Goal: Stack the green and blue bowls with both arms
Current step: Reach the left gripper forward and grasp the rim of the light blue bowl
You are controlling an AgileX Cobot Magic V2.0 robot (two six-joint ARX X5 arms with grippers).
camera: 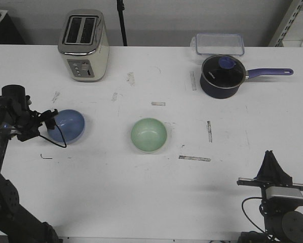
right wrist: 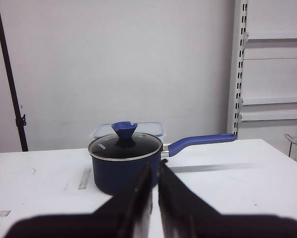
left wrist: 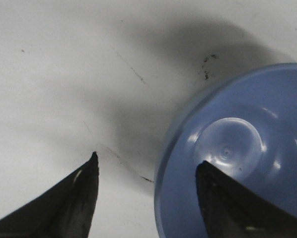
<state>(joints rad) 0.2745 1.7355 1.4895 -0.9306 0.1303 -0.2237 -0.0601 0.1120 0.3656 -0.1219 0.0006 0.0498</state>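
Bowls unstacked: blue bowl (camera: 67, 125) on desk (camera: 141, 202) at left, green bowl (camera: 148, 134) mid-desk, well apart. Left gripper (left wrist: 146, 171) fingers wide, straddling blue bowl's near rim, not yet closed. Right gripper (right wrist: 154, 171) fingers nearly together, empty, parked near right. Lifting and stacking remain.

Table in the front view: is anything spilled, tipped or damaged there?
Nothing is spilled or tipped. Both bowls, blue and green, sit upright. The table only carries dark scuff marks and tape strips; the saucepan has its lid on.
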